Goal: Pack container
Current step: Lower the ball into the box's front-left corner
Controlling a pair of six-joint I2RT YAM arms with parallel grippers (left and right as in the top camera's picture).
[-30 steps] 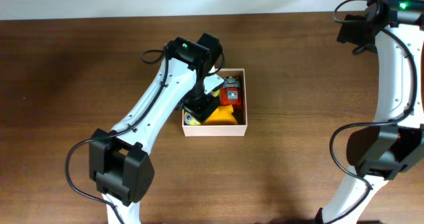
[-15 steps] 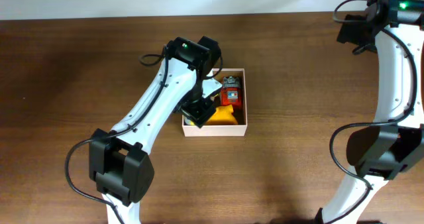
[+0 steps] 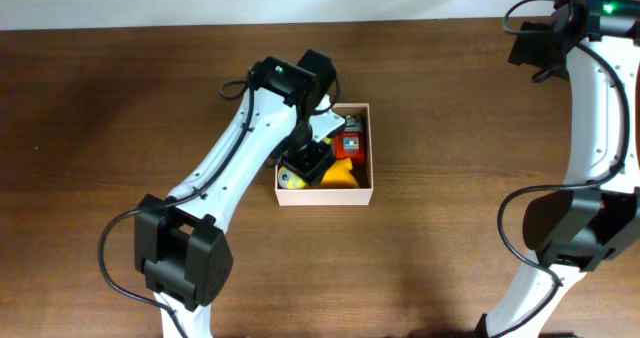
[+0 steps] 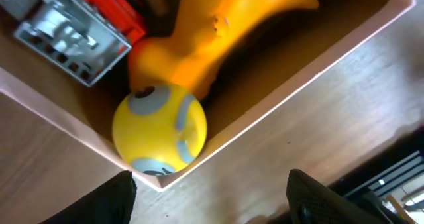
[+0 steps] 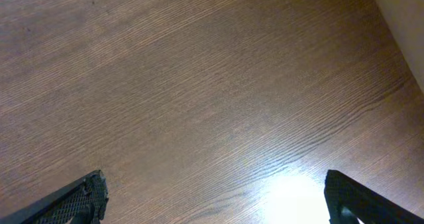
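- The left gripper [image 4: 212,186] hung just above one corner of the container [image 3: 371,150]. Its fingers [image 4: 109,199] were spread wide with nothing between them.
- Right under that gap, a yellow ball [image 4: 159,128] with grey patches sat inside the container, tucked into the corner and touching both walls.
- Judging by the empty jaws over a settled ball, the step in hand was the reach for that ball, not yet grasped.
- The next move called for lining up over the ball and going down to grasp it, keeping the fingers off the low wall beside the ball so the light cardboard was not dragged.
- The container stood on the wooden table [image 3: 450,258], under the left wrist.
- Inside it, an orange-yellow toy [image 4: 212,38] lay against the ball on the side toward the container's middle. A red and grey toy [image 4: 73,25] lay beyond that, toward the far wall.
- From overhead, the left arm [image 3: 240,148] covered the container's left part, so what lay there could not be made out.
- No toy showed outside the container, so the toys were still to be taken out.
- The right gripper [image 5: 215,197] was well apart from the container, off to its right. It was also spread and empty, over bare wood, and stood in nobody's way.
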